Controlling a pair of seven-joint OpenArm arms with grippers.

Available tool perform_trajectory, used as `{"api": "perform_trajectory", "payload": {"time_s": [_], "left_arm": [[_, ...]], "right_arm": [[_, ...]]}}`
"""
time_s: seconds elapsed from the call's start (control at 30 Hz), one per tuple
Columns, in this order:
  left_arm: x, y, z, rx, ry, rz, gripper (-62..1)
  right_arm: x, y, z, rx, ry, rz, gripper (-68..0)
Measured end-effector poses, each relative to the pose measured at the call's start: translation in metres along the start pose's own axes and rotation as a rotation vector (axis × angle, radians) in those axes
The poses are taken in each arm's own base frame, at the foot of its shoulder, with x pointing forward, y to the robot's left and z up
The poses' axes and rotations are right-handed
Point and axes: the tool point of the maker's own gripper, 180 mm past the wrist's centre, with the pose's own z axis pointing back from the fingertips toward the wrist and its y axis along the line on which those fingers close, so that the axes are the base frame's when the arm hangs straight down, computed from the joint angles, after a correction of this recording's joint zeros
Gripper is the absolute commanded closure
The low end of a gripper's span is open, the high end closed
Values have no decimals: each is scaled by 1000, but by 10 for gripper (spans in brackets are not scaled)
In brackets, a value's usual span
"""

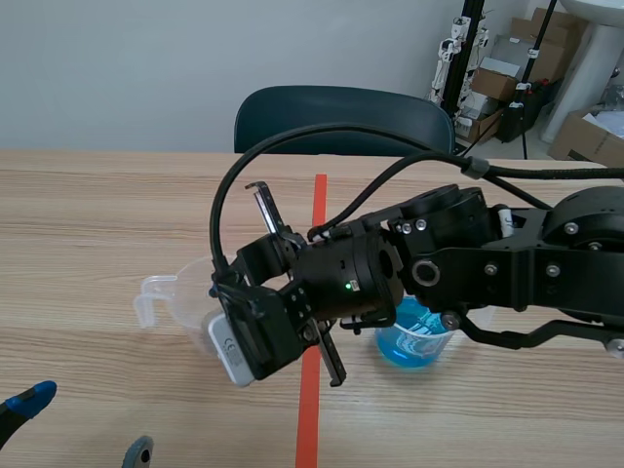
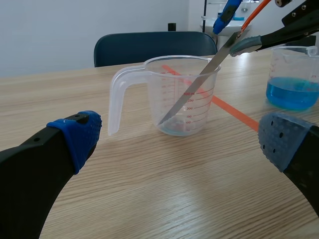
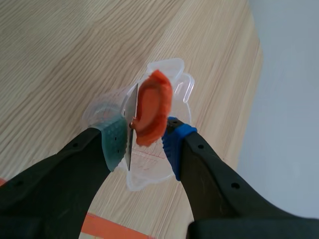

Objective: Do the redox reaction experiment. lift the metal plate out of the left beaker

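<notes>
Metal plate (image 2: 194,84) standing slanted inside the left beaker (image 2: 164,79), lower end near the bottom, upper end between right gripper's part-open fingers, not yet clamped (right wrist view shows it only edge-on), left gripper (image 2: 179,137) spread wide, holding nothing.

The clear measuring beaker (image 2: 184,94), out in the middle of the tabletop (image 2: 149,179), carries a red printed scale down its wall: short tick lines with small figures beside them, too small for me to read with certainty. The beaker of blue liquid (image 2: 293,74), further toward the tabletop's right edge, shows a few red marks near its rim, also unreadable. On the white camera housing (image 1: 232,353) at the right arm's wrist sits a small grey mark I can't make out.
</notes>
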Motion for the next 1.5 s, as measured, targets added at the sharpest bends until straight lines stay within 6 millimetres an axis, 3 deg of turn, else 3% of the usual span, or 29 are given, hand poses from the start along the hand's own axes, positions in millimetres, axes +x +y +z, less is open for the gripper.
{"api": "perform_trajectory", "payload": {"time_s": [0.63,1.03,1.5], "left_arm": [[0,0,0,0,0,0,-623],[0,0,0,0,0,0,-623],[0,0,0,0,0,0,-623]], "right_arm": [[4,5,-1,8,-17,-13,-179],[8,5,-1,6,-36,-20,-4],[12,0,-1,-17,-59,-102,-6]]}}
